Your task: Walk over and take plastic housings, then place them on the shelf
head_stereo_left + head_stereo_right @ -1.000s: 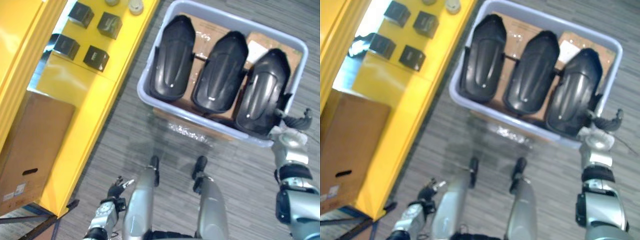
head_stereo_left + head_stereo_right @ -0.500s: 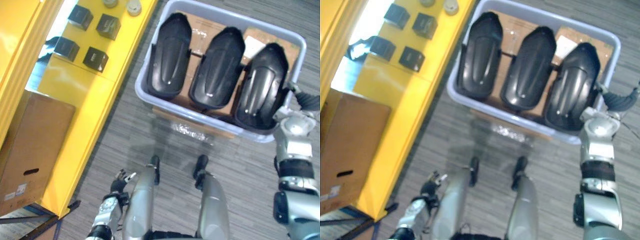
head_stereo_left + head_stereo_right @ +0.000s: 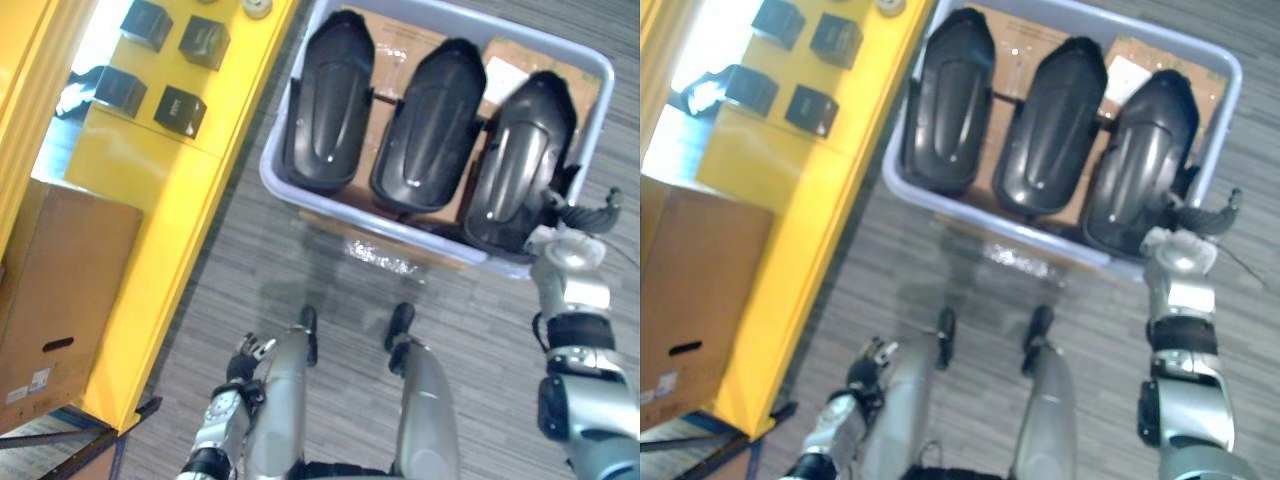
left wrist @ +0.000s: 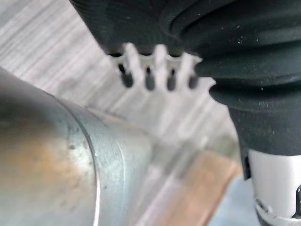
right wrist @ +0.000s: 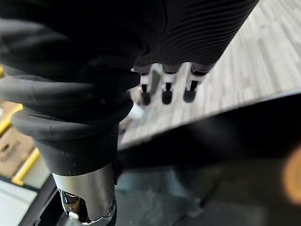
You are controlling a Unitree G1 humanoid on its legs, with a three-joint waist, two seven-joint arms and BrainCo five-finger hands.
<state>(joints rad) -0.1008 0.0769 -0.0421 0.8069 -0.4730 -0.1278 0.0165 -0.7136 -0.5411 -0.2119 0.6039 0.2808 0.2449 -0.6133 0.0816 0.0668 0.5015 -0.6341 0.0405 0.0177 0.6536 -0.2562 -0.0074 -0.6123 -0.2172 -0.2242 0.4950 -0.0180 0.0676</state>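
Left eye view: three black plastic housings [image 3: 428, 125] lie side by side in a pale bin [image 3: 345, 217], upper right of frame. My right hand [image 3: 580, 216] sits at the bin's lower right corner, just beside the rightmost housing [image 3: 518, 160]. I cannot confirm contact. The left hand [image 3: 247, 357] hangs low, lower left of frame. The yellow shelf [image 3: 170, 170], carrying small black boxes [image 3: 180, 110], runs down the left side.

Right eye view: same layout. A cardboard box [image 3: 690, 290] sits at far left, beside the shelf.

Left wrist view: the left hand's fingers [image 4: 138, 70] are loose and straight over the grey floor [image 4: 42, 42], holding nothing.

Right wrist view: the right hand's fingers [image 5: 165, 92] are straight and slightly apart, with nothing gripped. A dark housing surface lies just past them.

Judgement: the step in hand is the reach for the rightmost housing. I'd bring the hand over its long edge and get fingers under the rim and thumb on top before closing. Then I'd lift straight up, clear of the bin wall, so the neighbouring housing isn't dragged.
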